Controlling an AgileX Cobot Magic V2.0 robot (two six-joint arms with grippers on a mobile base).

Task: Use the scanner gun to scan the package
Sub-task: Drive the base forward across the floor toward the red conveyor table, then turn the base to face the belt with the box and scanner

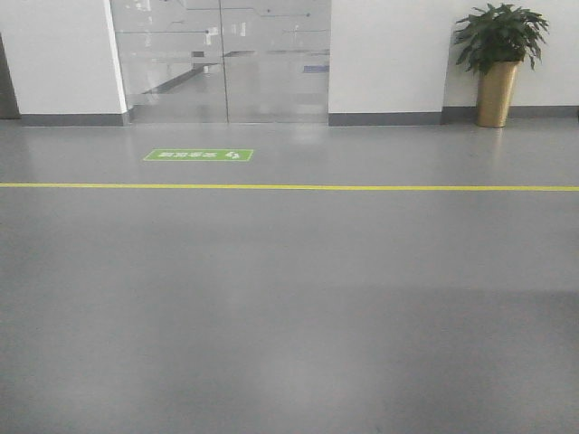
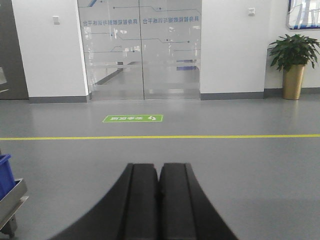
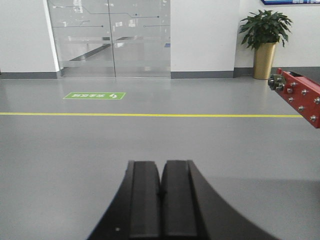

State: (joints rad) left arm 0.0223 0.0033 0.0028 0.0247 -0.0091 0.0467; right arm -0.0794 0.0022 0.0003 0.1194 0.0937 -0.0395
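**Two pincers pressed together, package and scanner gun out of sight**

Neither the package nor the scanner gun is being shown in any of the three views. Where they lie cannot be told, and nothing of the package's look can be described from here.

The left pincer (image 2: 159,170) is being held with its black fingers pressed together and nothing between them. The right pincer (image 3: 161,170) is being held the same way, together and empty. Both are being pointed out over the grey floor (image 1: 289,316) toward the yellow line (image 1: 289,187), the green floor sign (image 1: 198,155) and the glass doors (image 1: 222,59). A potted plant (image 1: 498,54) is being seen by the far wall. A blue bin (image 2: 4,175) is being glimpsed at the edge of the left wrist view, and a red bracket (image 3: 300,97) at the edge of the right.

The step in hand is being judged as the finding of the scanner gun. To be done well, the wrists would need to be tilted down until both things are being seen. The fingers would need to be parted before the handle is approached, and the package's barcode face should be located first.
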